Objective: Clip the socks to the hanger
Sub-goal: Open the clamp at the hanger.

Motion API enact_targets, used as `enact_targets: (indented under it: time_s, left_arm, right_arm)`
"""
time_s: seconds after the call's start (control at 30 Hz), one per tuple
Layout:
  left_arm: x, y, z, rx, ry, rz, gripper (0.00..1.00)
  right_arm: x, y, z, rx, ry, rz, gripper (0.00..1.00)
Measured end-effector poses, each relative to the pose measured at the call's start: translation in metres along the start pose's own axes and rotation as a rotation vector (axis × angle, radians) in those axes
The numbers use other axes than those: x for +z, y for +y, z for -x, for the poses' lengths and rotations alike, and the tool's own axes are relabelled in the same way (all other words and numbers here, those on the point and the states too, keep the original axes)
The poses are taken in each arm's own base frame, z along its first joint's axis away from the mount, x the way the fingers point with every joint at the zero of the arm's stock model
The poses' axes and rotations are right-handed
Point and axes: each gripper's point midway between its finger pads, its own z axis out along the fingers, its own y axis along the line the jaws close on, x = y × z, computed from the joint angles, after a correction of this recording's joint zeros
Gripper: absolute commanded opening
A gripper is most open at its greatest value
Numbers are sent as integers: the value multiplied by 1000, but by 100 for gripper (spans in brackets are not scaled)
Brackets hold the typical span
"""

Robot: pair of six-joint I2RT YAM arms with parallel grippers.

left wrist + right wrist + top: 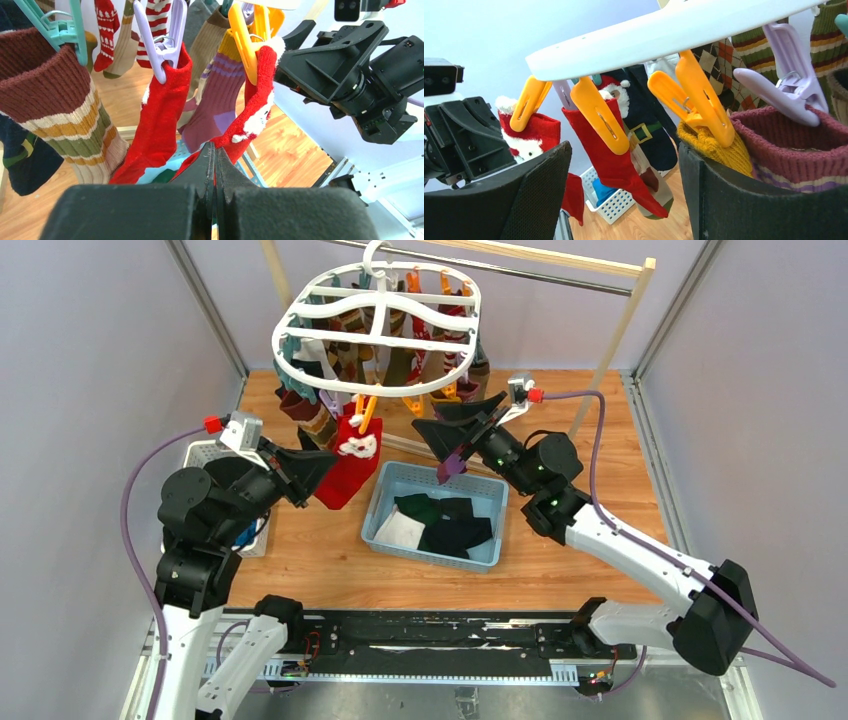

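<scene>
- Jaws of the left gripper (215, 155) are pressed together, pinching the lower end of the red sock (257, 80) (an orange peg (239, 42) holds its cuff).
- White basket (205, 452) under that arm: blue cloth (245, 533) inside.
- Hanger (378, 340) overhead, with socks pegged all round.
- Grey-blue bin (372, 515): dark green sock (415, 508), black sock (455, 532), white sock (398, 530).
- Right gripper (624, 150) is spread wide and holds nothing, just under the hanger's rim.
- Wooden tabletop (600, 440); grey walls.

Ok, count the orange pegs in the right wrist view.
3. The left peg clips the white-trimmed red sock, the middle peg nothing, the right peg the yellow cuff. More may hide behind the hanger.
</scene>
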Motion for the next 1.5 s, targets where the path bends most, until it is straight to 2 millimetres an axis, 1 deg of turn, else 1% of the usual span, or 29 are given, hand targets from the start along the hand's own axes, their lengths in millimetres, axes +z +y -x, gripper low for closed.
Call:
enact_targets:
  time_s: [0.13, 0.27, 0.4, 0.57, 0.7, 0.77, 0.83, 1.0, 1.03, 1.07, 1.1, 1.13, 1.17, 1.23, 1.3, 1.4, 1.5]
  left_arm:
    - [-1, -2, 3, 4, -7, -4, 0]
    - [-2, -3, 3, 5, -9, -5, 0]
    - [-3, -3, 3, 7, -10, -5, 0]
    - [-4, -4, 4, 14, -14, -5, 0]
    - [-4, -4, 5, 15, -16, -3, 0]
    - [-5, -4, 5, 15, -16, -3, 0]
    - [-4, -3, 5, 15, -17, 1, 0]
    - [-6, -3, 7, 16, -20, 9, 1]
    - [-6, -3, 8, 17, -22, 10, 7]
    - [-7, -4, 9, 19, -24, 11, 24]
    - [-7, -3, 10, 23, -26, 15, 37]
    - [-8, -3, 12, 25, -30, 21, 47]
    - [-8, -2, 13, 35, -31, 27, 53]
    - [-10, 0, 15, 32, -36, 47, 58]
    - [-12, 1, 18, 38, -43, 63, 61]
    - [-14, 2, 25, 42, -59, 84, 63]
    - [-17, -1, 32, 43, -76, 87, 63]
  right_arm:
    - [3, -5, -1, -9, 5, -1, 76]
    - [9, -8, -4, -7, 17, 12, 70]
    - [13, -2, -5, 7, 14, 49, 56]
    - [13, 8, 2, 14, -7, 92, 39]
    - [10, 16, 9, 17, -18, 122, 29]
    - [10, 18, 11, 16, -23, 131, 22]
    - [9, 20, 10, 18, -19, 139, 13]
    - [9, 22, 8, 26, -10, 151, 1]
    - [9, 23, 8, 25, -9, 153, 0]
    - [9, 23, 8, 25, -8, 155, 0]
    - [9, 24, 9, 25, -7, 159, 0]
    - [9, 24, 9, 24, -7, 161, 0]
    - [9, 25, 10, 23, -8, 161, 0]
    - [10, 26, 11, 16, -8, 163, 0]
    - [12, 30, 12, 9, -2, 166, 0]
    - [16, 38, 14, -15, 2, 168, 0]
    - [22, 54, 13, -48, 12, 171, 0]
